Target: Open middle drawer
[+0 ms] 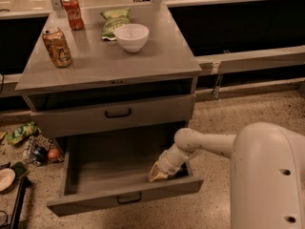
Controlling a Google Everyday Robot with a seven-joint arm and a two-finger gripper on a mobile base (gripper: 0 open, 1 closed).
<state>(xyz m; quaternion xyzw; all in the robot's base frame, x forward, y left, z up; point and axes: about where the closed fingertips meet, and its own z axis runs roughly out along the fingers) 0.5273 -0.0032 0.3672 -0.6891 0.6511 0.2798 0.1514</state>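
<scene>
The middle drawer [90,204] is a wide grey drawer pulled far out of the cabinet toward me. Its inside is bare, and its small black bar handle [128,198] sits at the centre of the front panel. My gripper [159,171] reaches down into the drawer at its right side, just behind the front panel. My white arm [205,142] comes in from the right. The grey drawer above it [76,120] is closed, with its own black handle [118,112]. Anything below the open drawer is hidden.
On the cabinet top [157,66] stand a brown can [57,46], a red can [73,13], a green chip bag [114,20] and a white bowl [131,36]. Snack packets and a small basket [38,149] lie on the floor at left, near a white plate [5,178]. My white body [267,175] fills the lower right.
</scene>
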